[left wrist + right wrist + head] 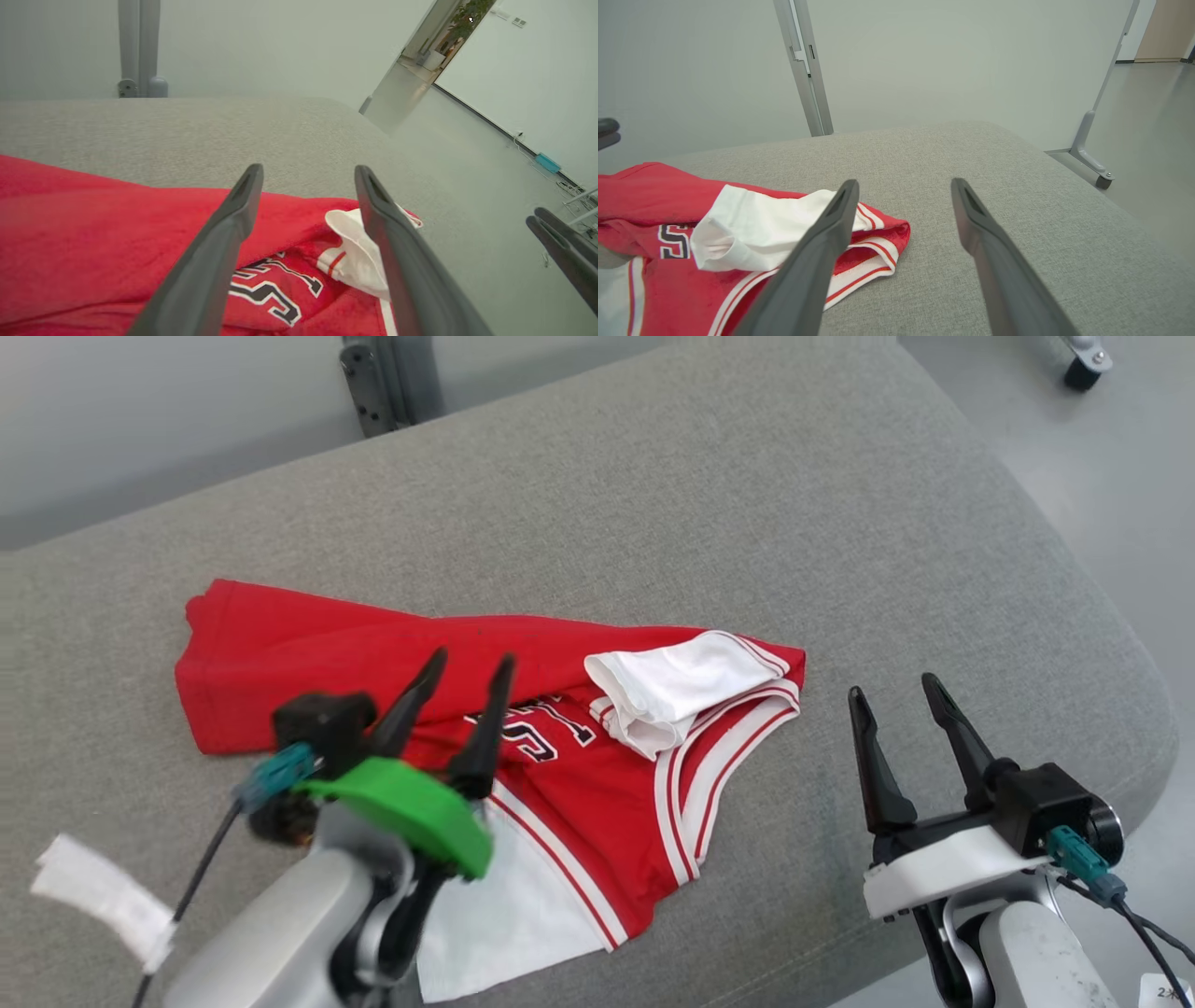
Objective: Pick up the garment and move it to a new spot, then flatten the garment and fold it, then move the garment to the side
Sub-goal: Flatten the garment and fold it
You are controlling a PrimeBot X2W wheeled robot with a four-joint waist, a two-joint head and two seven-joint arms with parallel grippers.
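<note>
Crumpled red-and-white fabric jersey (308, 653) on grey upholstered cushion (747, 523); head view gives its full spread. L gripper (471, 658) wide, empty, above it; R gripper (892, 686) wide, beside it. L wrist view: black lettering (266, 289) up close.

Bare grey cushion (747, 476) lies open beyond and right of the crumpled garment (308, 653).

Light is even, soft and bright, with faint shadows. Motion blur smears the left gripper (472, 658) at lower left.
</note>
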